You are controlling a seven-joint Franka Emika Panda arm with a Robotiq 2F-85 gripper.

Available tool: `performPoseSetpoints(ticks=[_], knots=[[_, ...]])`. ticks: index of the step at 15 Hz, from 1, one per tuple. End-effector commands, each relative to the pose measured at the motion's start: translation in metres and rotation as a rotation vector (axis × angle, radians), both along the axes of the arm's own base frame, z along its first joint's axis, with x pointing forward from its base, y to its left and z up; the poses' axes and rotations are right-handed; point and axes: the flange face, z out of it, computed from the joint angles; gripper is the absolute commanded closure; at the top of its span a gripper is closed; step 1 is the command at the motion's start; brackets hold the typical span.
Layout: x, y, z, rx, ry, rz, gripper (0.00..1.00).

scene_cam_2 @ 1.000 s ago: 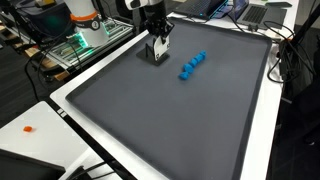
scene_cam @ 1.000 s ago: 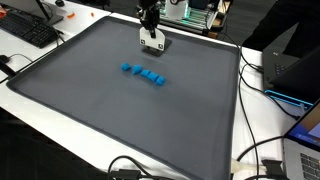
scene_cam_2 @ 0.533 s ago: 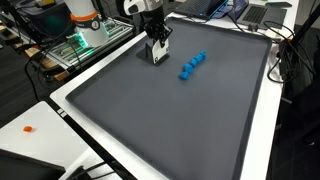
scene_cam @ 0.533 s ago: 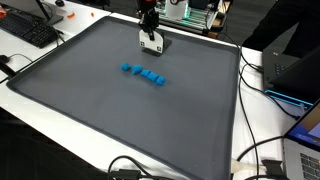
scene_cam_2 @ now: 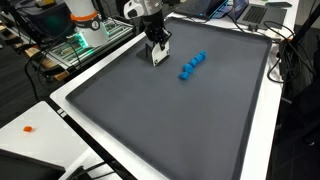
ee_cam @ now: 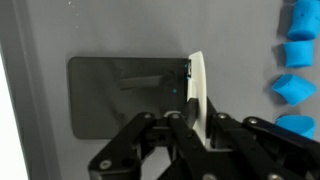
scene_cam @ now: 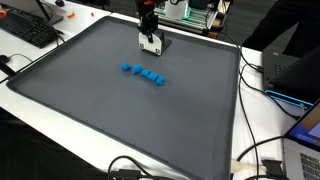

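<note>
Up at top centre of an exterior view, the gripper [scene_cam: 149,35] is pinching a thin white piece [scene_cam: 152,45] edge-on, jaws nearly closed on it, low over the grey surface [scene_cam: 100,110]. The narrow hold is likely risking a slip or twist, and the blue blocks [scene_cam: 143,74] are lying near enough to get knocked.

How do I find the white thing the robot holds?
Find the big dark grey mat. Near one edge, the pincer grips a flat white piece, held on edge. It is the only white thing there; the blue blocks nearby lie in a row.
</note>
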Motion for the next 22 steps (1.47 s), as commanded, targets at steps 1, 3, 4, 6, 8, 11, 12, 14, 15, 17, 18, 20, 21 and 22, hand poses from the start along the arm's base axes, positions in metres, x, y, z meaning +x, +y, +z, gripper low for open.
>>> performPoseSetpoints(ticks=[1,3,4,6,8,11,12,14,15,17,18,20,21,22], knots=[[-0.004,-0.004,-0.007,0.007,0.009,-0.016,0.98],[-0.004,-0.003,-0.008,0.005,0.013,-0.013,0.98],[-0.004,-0.003,-0.008,0.004,0.015,-0.01,0.98],[-0.004,-0.003,-0.006,0.011,0.013,-0.004,0.66],[-0.004,-0.004,-0.002,0.009,0.009,-0.003,0.6],[-0.004,-0.005,0.004,0.001,0.008,0.003,0.38],[-0.004,-0.005,0.007,-0.001,0.005,0.006,0.29],[-0.004,-0.005,0.017,-0.011,0.004,0.021,0.14],[-0.004,-0.005,0.021,-0.016,0.006,0.03,0.07],[-0.004,-0.004,0.033,-0.038,0.02,0.058,0.0],[-0.004,-0.004,0.039,-0.047,0.028,0.073,0.0],[-0.004,-0.003,0.054,-0.075,0.044,0.098,0.0],[-0.003,-0.002,0.063,-0.092,0.05,0.113,0.0],[-0.002,0.001,0.075,-0.1,0.053,0.161,0.0]])
